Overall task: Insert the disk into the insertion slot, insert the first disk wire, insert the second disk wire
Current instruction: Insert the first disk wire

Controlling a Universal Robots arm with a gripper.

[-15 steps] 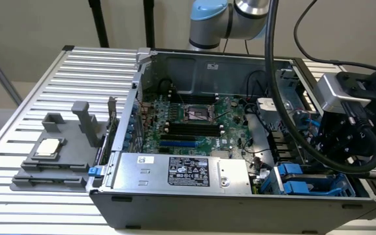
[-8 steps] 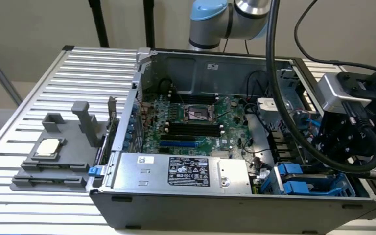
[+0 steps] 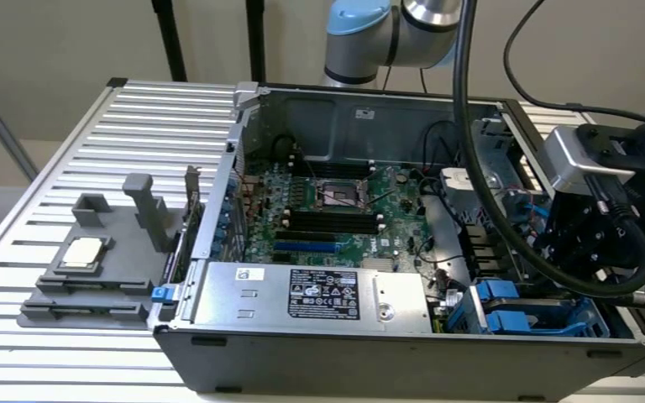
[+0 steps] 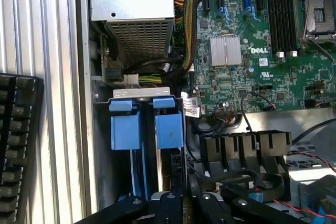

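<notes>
The disk (image 4: 169,129) appeared to stand on edge in the insertion slot (image 4: 133,174), under one of two blue tabs set side by side, at the corner of the computer case (image 3: 412,357) just beside the power supply (image 3: 300,294). The gripper (image 4: 179,190) hung directly over that bay with its fingers closed on something; whether they pinched a wire could not be told. With the disk seemingly seated, the step in hand looked like the first disk wire rather than the insertion. That step would call for a fine line-up of a small connector in tight room, between the blue tabs and the cable bundle (image 4: 191,30) along the motherboard (image 4: 252,51).
</notes>
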